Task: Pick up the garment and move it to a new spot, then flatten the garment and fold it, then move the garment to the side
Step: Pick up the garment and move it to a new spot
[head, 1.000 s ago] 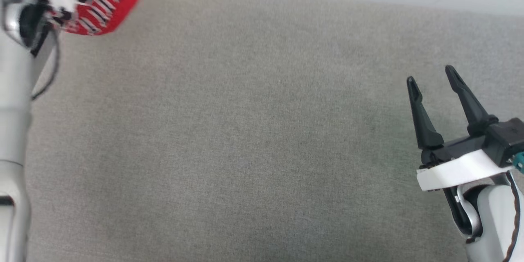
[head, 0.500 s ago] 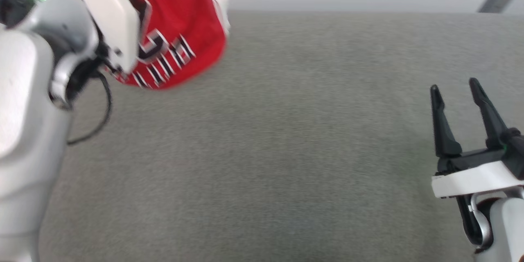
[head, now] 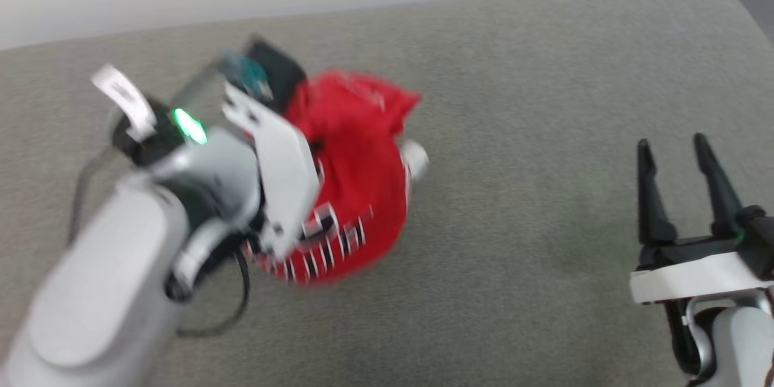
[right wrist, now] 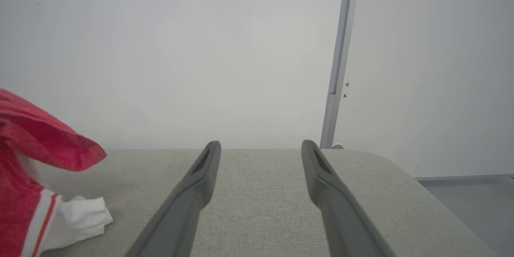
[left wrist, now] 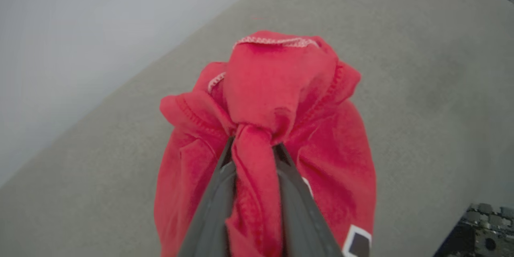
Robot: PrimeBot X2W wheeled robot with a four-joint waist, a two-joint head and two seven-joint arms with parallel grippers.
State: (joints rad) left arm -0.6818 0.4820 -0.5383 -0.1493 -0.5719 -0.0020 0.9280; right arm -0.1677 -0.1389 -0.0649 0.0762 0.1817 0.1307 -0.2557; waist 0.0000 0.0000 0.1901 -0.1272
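Pinching only a thin fold of red white-sleeved jersey T-shirt [left wrist: 281,76] in left gripper [left wrist: 253,143], left of centre over grey upholstered surface [head: 514,103], right gripper [head: 671,141] spread empty; could slip in transit, land balled.

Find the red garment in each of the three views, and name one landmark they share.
Head view: garment left of centre, bunched.
Left wrist view: garment central, clamped in the jaws of the left gripper.
Right wrist view: garment at left edge.
Shared landmark: the grey fabric surface beneath.
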